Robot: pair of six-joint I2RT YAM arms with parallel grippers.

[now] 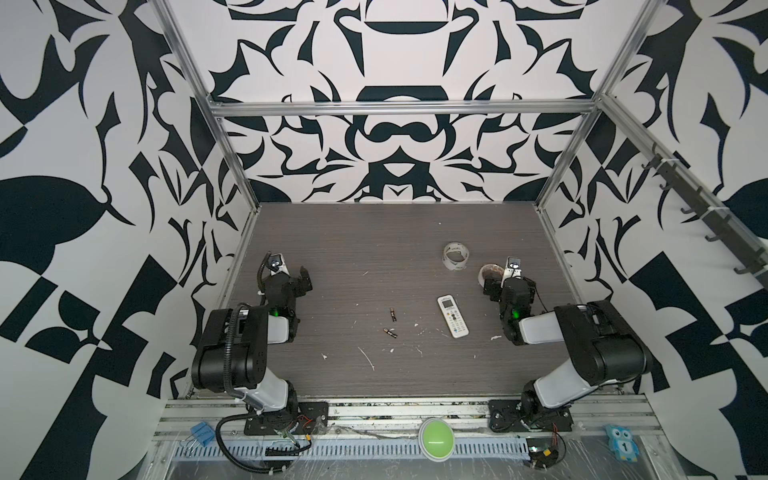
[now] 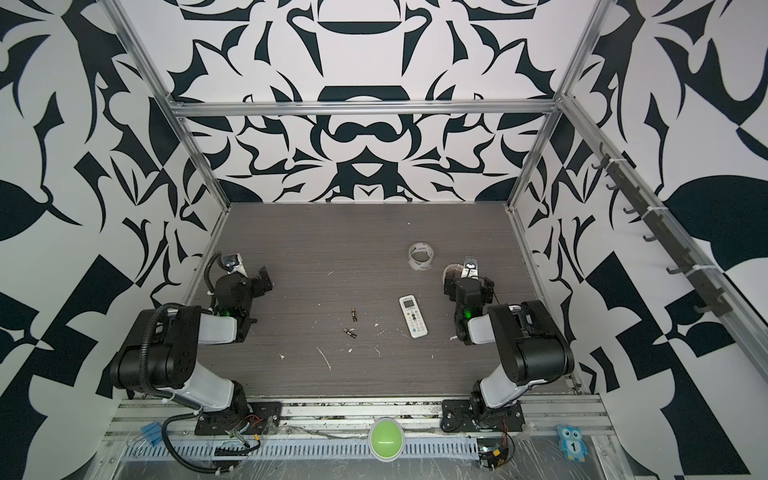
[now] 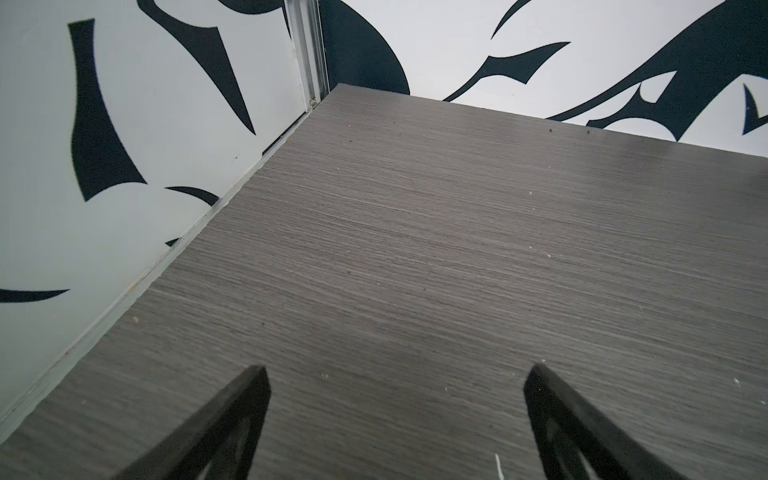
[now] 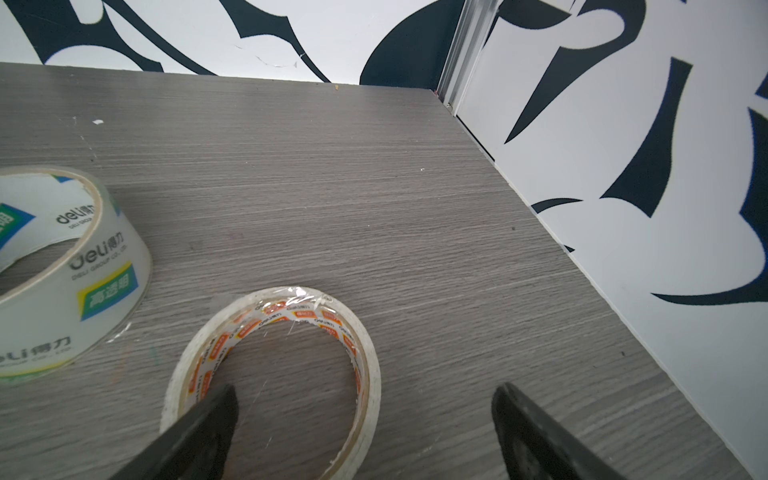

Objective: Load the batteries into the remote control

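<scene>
You're holding the left gripper (image 3: 397, 370) with its jaws spread wide and nothing between them. Only bare grey table (image 3: 415, 249) is showing under it, over by the left wall. You're holding the right gripper (image 4: 365, 388) wide apart too, gripping nothing. In the right wrist view one finger (image 4: 208, 428) is overlapping the ring of the small tape roll (image 4: 372, 374); contact can't be told. The big clear tape roll (image 4: 112, 270) is sitting just beside that one, not touching it.

In both top views the remote control (image 1: 452, 316) is lying flat, buttons up, with its screen end pointing toward the back wall. It's sitting right of centre, near the right arm but apart from it. The batteries (image 1: 392, 314) are lying loose on the table left of the remote, near each other and not touching, the front battery (image 1: 390, 332) sitting closer to you. Both grippers are staying well apart from them. White scraps (image 1: 368, 358) are littering the front of the table.
</scene>
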